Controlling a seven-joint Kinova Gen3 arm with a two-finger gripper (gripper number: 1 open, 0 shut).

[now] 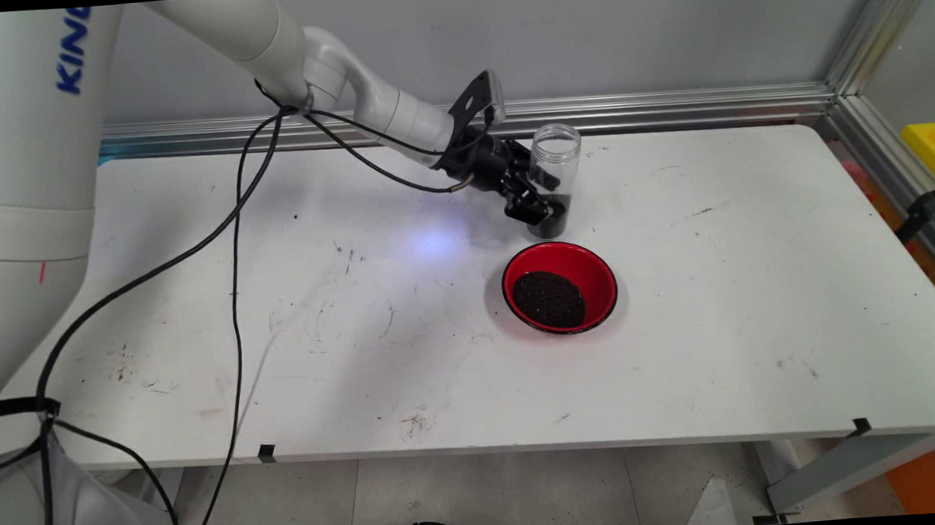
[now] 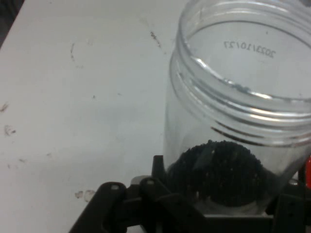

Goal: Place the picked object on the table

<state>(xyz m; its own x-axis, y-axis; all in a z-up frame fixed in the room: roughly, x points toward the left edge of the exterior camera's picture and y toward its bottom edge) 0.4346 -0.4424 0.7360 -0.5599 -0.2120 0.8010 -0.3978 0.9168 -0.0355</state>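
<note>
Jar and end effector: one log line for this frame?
end effector: shut on clear jar | jar: upright, lidless, dark grains at bottom, on table | red bowl: dark grains inside, near side of jar, apart

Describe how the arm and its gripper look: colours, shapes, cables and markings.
The arm is glossy white, built of rounded tubular links, one lettered in blue. Black cables hang from it in loops. A flat black bracket stands at the wrist. The gripper is black, with a jointed linkage and two fingers.
</note>
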